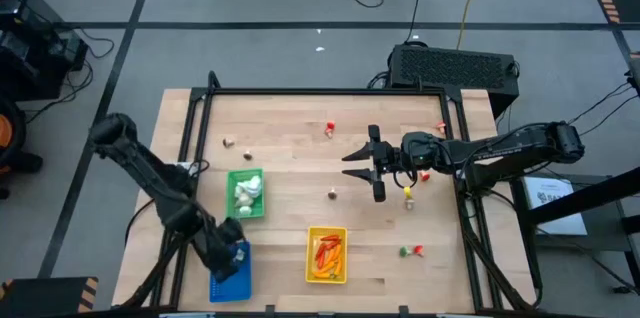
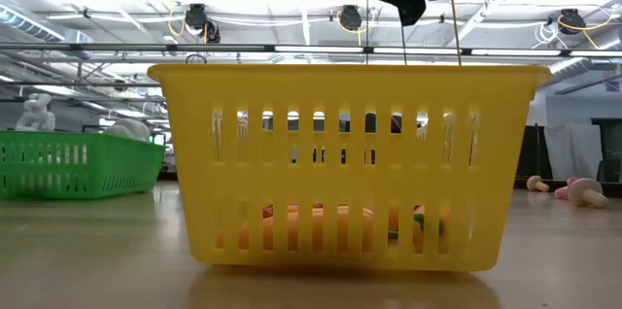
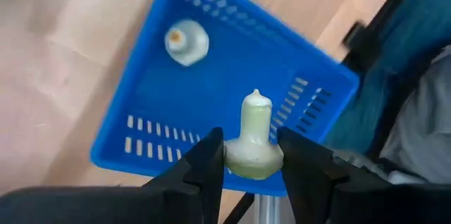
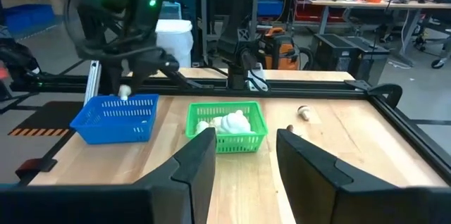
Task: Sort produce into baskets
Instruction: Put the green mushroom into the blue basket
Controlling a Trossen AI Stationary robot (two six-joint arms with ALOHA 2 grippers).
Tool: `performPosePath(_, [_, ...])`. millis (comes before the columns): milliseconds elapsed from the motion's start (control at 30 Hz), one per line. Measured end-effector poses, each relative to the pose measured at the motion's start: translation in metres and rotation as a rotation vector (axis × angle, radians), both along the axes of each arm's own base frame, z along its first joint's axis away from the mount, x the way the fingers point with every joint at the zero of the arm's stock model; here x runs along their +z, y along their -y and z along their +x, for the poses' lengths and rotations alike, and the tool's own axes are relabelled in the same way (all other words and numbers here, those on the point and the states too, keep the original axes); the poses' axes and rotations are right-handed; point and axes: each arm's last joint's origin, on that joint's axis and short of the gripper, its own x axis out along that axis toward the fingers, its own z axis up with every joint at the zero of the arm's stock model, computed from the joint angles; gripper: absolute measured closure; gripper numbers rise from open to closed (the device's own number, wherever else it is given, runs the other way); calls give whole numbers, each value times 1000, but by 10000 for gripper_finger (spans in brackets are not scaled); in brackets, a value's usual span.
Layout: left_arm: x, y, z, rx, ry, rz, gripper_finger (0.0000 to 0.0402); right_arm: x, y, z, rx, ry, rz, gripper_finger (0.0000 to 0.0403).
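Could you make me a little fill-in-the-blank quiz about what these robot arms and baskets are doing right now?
1. The left gripper holds a pale mushroom-shaped piece above the ____ basket.
2. The white pieces are piled in the ____ basket.
3. The right gripper hovers over the table with its fingers ____ and nothing between them.

Missing words: blue; green; open

You're on a pale wood-plank table point(image 1: 290, 173), matt; slotted plastic yellow basket point(image 2: 345, 168), slightly glossy; blue basket point(image 3: 232, 76) smooth plastic.
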Motion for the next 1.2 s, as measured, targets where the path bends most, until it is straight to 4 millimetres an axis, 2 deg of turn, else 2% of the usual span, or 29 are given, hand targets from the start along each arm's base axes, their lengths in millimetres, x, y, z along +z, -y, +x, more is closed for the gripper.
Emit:
performPosePath(133, [-7,13,1,-31,15,-17,275,0,0,0,-3,-1,17,261])
performPosePath(300, [-8,16,4,-36,31,-33,275,0,0,0,-7,4,11,261])
performPosePath(600, [-12,10,0,-154,24,45,244,-3,0,0,-9,-34,19,261])
performPosePath(867, [-13,4,2,-145,-12,51,197,-2,0,0,-6,-25,3,261])
performPosePath(1200, [-8,-16,25,-288,113,78,190,-9,0,-2,-17,-90,64,261])
